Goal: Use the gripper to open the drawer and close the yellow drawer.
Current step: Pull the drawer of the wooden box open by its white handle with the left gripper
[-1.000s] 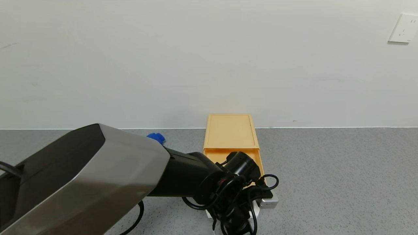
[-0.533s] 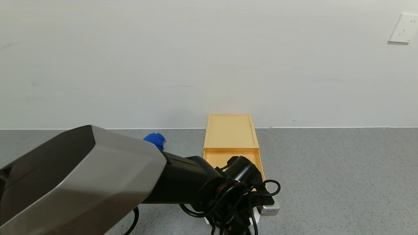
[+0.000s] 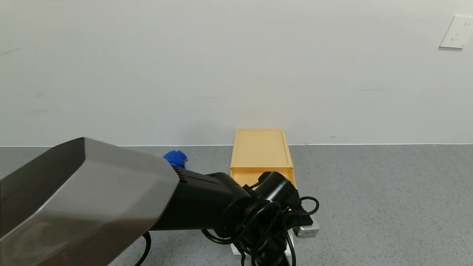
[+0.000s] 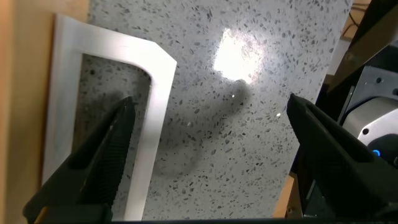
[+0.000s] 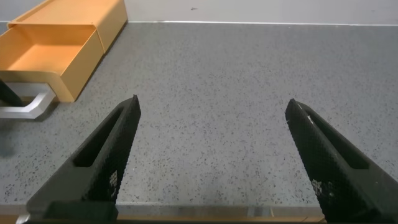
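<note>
The yellow drawer (image 3: 247, 176) stands pulled partly out of its flat yellow case (image 3: 261, 147); it shows empty in the right wrist view (image 5: 46, 56). Its white loop handle (image 4: 155, 118) points towards me. My left gripper (image 4: 208, 155) is open at the handle: one black finger (image 4: 93, 168) sits inside the loop, the other (image 4: 329, 155) stands outside it over the table. In the head view the left wrist (image 3: 258, 218) with its cables and silver box (image 3: 306, 231) hides the drawer's front. My right gripper (image 5: 214, 162) is open and empty, off to the drawer's right.
A blue cloth bundle (image 3: 175, 158) lies left of the case, by the wall. The grey speckled table (image 3: 388, 199) stretches to the right. A wall socket (image 3: 457, 31) is at the upper right. The left arm's large grey cover (image 3: 85, 207) fills the lower left.
The left wrist dipped slightly towards me, then shifted back towards the case. The arm's grey cover has slid left. Less of the drawer's inside shows past the wrist.
</note>
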You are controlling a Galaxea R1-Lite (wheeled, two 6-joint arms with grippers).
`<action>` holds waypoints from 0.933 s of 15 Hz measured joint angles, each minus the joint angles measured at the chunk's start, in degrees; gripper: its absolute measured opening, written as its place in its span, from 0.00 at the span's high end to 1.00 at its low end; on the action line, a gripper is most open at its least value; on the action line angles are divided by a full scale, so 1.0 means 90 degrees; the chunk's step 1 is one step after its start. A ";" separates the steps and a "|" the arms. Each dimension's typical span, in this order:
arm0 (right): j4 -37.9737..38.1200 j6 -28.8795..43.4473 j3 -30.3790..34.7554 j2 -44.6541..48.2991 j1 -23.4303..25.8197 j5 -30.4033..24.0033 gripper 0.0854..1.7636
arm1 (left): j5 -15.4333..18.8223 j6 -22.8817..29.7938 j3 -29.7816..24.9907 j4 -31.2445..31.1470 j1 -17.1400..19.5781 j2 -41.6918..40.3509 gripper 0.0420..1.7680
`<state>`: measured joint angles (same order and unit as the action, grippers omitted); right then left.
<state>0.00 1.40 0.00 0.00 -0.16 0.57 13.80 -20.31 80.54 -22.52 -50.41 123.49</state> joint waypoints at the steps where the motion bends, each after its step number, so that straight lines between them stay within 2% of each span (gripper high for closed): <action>1: 0.0000 -0.0003 0.0000 0.0000 0.0000 0.0000 0.03 | -0.0015 0.0146 0.0023 0.0003 0.0000 -0.0080 0.01; 4: 0.0003 -0.0003 0.0000 0.0000 0.0000 -0.0003 0.03 | -0.0126 0.0860 0.0037 -0.0005 -0.0007 -0.0463 0.01; 7: 0.0000 -0.0003 0.0000 0.0000 0.0000 -0.0003 0.03 | -0.0677 0.1823 0.0012 0.0034 0.0024 -0.0951 0.01; 11: 0.0000 0.0000 0.0000 0.0000 0.0000 0.0003 0.03 | -0.1219 0.2211 -0.0083 0.0049 0.0309 -0.1755 0.01; 14: 0.0000 -0.0003 0.0000 0.0000 0.0000 0.0000 0.03 | -0.1378 0.2620 -0.0294 0.0065 0.0704 -0.2402 0.01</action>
<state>0.00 1.38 0.00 0.00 -0.16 0.57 1.40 3.27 77.90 -21.93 -44.07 101.88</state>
